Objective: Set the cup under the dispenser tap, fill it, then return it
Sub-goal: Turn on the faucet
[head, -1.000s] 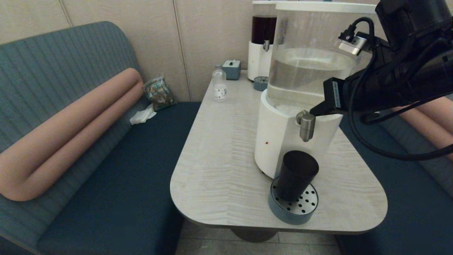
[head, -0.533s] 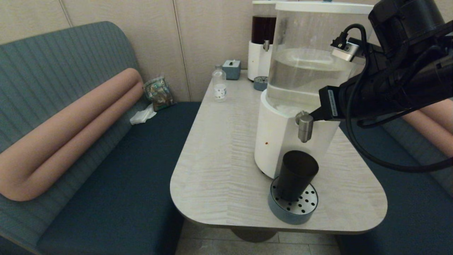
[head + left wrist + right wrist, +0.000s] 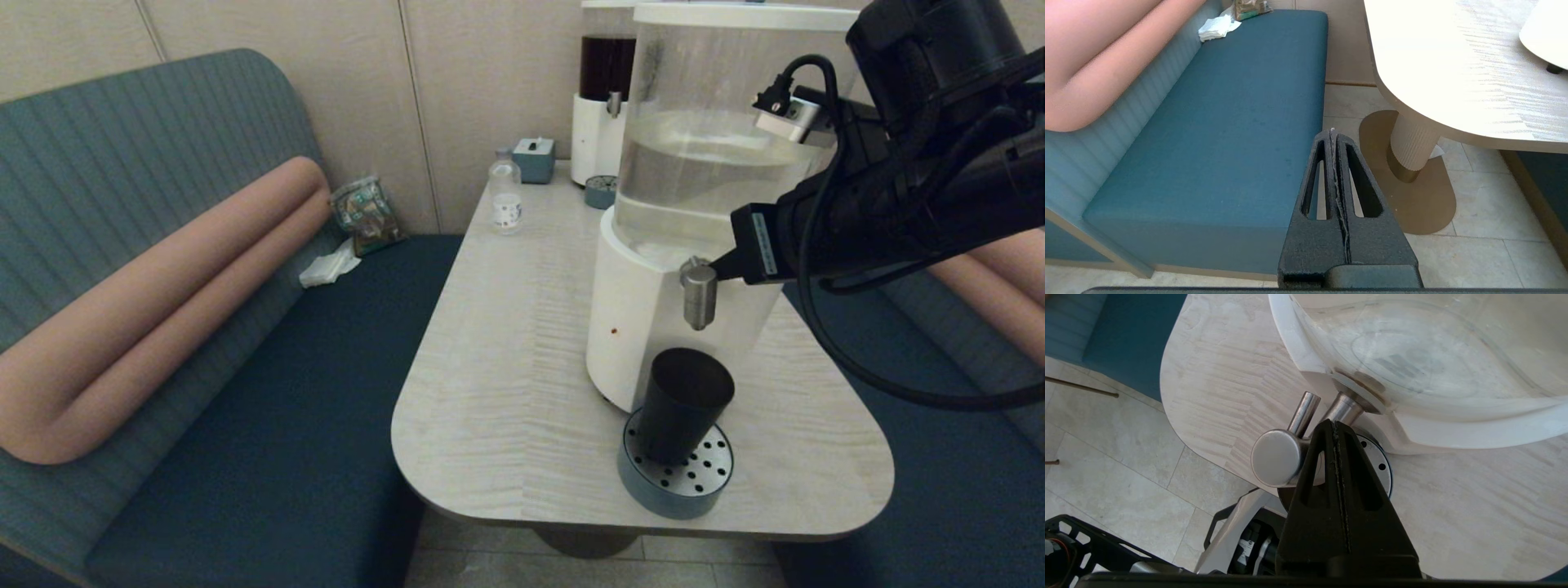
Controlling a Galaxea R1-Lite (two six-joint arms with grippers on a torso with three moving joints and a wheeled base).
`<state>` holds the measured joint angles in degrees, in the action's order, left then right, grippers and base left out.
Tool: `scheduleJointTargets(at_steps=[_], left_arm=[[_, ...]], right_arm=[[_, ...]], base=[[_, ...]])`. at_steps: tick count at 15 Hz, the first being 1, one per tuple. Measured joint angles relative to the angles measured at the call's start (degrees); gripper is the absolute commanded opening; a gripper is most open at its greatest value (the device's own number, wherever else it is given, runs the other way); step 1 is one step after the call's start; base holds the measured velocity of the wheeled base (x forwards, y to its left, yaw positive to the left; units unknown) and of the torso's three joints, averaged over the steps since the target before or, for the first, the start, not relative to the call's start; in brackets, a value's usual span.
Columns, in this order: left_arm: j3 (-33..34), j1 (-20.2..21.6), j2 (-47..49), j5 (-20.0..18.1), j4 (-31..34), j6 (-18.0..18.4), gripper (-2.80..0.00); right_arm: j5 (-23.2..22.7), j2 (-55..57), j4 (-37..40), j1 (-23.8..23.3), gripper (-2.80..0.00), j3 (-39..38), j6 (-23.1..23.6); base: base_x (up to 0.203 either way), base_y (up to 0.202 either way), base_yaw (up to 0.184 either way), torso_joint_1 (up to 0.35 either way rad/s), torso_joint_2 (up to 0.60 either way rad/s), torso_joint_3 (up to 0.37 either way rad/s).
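**Matte black arms, slotted fingers**

The bulky matte black right arm (image 3: 914, 204) carries a looping black cable (image 3: 816, 327), a small silver block-shaped plug housing (image 3: 785, 118) and a white printed label (image 3: 761, 233). The left gripper's textured black wedge-shaped fingers (image 3: 1361, 196) have long slots.

The head view is dim and even, with soft shadows under the dispenser base (image 3: 645, 327) and lines bowing slightly at the edges. In the left wrist view the tabletop (image 3: 1453, 61) is blown out by glare. The right wrist view is duller and a little soft.
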<state>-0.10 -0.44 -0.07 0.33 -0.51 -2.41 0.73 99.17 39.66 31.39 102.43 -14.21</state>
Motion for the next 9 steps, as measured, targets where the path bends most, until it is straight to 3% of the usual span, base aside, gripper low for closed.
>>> scheduleJointTargets(at_steps=[9], left_arm=[[0.02,-0.03,0.00,0.00,0.03,-0.01,-2.80]], right_arm=[[-4.16,-0.09,-3.87,0.31,-2.80,-0.83,0.06]], base=[[0.000,0.000,0.000,0.000,0.00,0.000]])
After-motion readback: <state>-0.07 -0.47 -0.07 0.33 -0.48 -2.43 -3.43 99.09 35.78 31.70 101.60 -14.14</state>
